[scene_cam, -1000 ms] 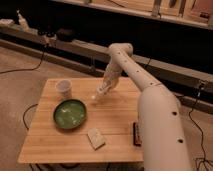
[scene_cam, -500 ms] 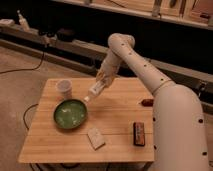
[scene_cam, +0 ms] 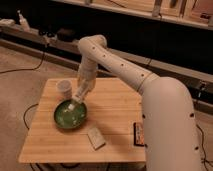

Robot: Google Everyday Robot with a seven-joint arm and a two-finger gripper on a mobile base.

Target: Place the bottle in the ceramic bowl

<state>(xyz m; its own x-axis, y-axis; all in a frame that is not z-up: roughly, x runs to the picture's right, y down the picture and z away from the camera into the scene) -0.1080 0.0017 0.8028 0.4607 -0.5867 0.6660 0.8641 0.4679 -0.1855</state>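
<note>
The ceramic bowl is green and glossy and sits on the left part of the wooden table. My gripper hangs just above the bowl's far right rim, at the end of the white arm that reaches in from the right. A small whitish bottle shows right below the gripper, tilted, its lower end over the inside of the bowl. I cannot tell whether the bottle touches the bowl.
A small white cup stands just behind the bowl. A flat white box lies in front of the bowl on its right. A dark flat object lies near the table's right edge. Cables run across the floor on the left.
The arm has swung left and up, carrying the bottle from above the table's middle to just over the bowl's rim.
</note>
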